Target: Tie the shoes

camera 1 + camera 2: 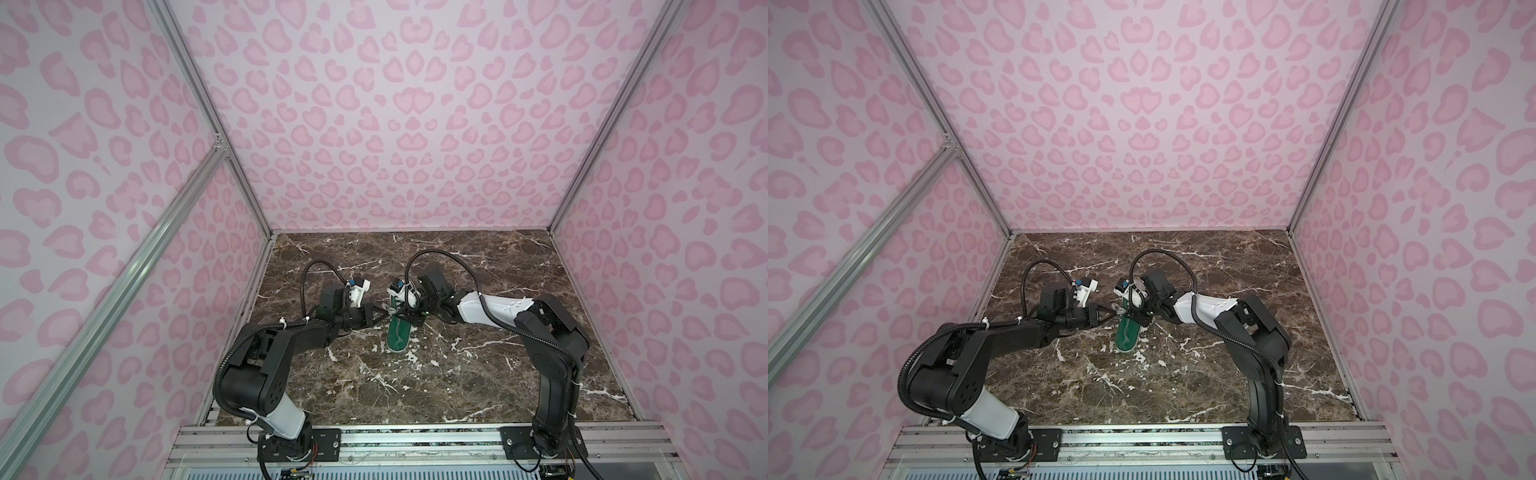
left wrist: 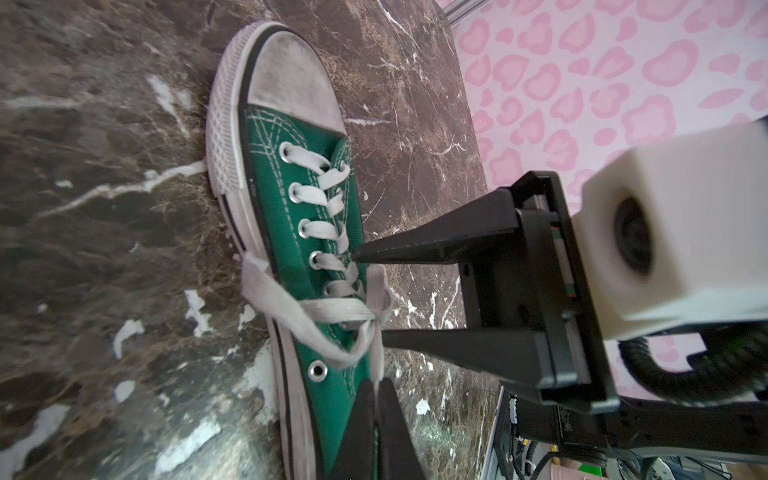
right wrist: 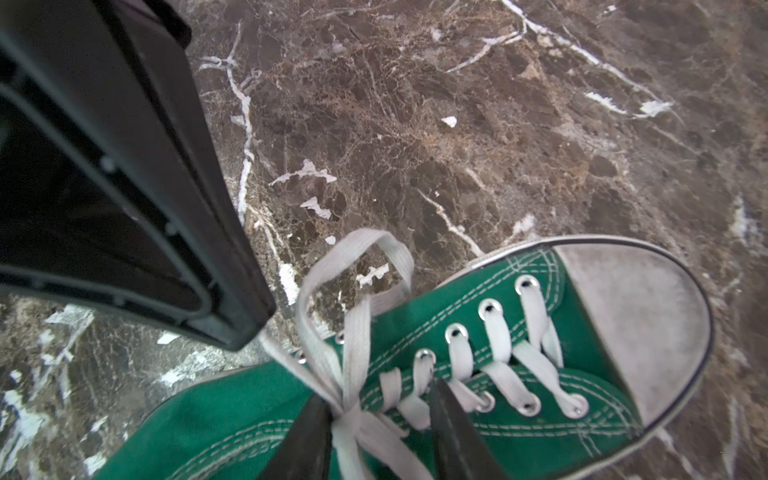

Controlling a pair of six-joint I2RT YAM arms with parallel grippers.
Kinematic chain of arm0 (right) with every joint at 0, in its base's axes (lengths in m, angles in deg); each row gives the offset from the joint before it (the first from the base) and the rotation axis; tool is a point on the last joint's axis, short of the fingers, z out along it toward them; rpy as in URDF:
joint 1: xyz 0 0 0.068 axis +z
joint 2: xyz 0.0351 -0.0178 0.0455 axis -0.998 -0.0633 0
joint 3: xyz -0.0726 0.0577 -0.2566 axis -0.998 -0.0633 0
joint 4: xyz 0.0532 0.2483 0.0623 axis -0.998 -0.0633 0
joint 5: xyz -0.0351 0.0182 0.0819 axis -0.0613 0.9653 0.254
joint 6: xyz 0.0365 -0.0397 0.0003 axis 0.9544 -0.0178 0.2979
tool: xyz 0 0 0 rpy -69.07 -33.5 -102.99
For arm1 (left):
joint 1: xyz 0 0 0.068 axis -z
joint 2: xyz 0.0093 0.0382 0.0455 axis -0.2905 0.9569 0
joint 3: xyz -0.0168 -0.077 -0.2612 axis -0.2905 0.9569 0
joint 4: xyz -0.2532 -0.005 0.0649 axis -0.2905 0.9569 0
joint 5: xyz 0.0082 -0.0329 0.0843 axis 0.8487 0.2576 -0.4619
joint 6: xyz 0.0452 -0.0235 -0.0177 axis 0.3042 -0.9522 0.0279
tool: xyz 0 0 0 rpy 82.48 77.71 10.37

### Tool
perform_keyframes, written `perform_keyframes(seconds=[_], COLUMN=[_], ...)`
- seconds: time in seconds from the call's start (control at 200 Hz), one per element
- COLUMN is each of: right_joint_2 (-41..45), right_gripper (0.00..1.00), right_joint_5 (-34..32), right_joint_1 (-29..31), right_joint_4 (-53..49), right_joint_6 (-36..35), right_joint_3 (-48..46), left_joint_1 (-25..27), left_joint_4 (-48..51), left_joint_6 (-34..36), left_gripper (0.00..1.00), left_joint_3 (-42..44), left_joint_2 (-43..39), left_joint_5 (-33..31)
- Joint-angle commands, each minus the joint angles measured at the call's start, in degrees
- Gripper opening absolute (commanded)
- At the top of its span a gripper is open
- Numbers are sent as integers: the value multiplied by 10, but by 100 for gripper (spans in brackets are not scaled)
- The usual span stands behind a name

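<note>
- Left gripper (image 2: 376, 384) — jaws together, pinching one lace (image 2: 376, 359) strand that runs up to the crossing over the top eyelets.
- Shoe (image 1: 399, 336) — at mid-table (image 1: 478, 374), on its sole between the two grippers. Its long axis runs near to far, with the toe cap away from the robot's base. A loose loop hangs off the side facing the left arm.
- Right gripper (image 3: 378, 409) — jaws apart, straddling the lace crossing above the tongue, not yet clamped.
- Judgement: the crossing lies directly between the right fingers, so that arm is nearer for the next pinch.
</note>
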Motion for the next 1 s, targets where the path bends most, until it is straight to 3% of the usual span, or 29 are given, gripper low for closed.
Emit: perform_keyframes(seconds=[0.0, 0.45, 0.995], right_joint_2=[-5, -4, -2], right_gripper=[39, 38, 38], right_joint_5=[-21, -19, -24], right_joint_1=[-3, -7, -9], right_joint_4=[-6, -5, -12], right_joint_6=[3, 6, 7], right_joint_3=[-5, -11, -11], left_joint_1=[-9, -47, -51], left_joint_4=[8, 49, 59], left_joint_6=[12, 29, 33], left_gripper=[3, 3, 5], left_joint_3=[6, 25, 19], left_joint_2=[-10, -31, -13], left_joint_5=[-7, -34, -56])
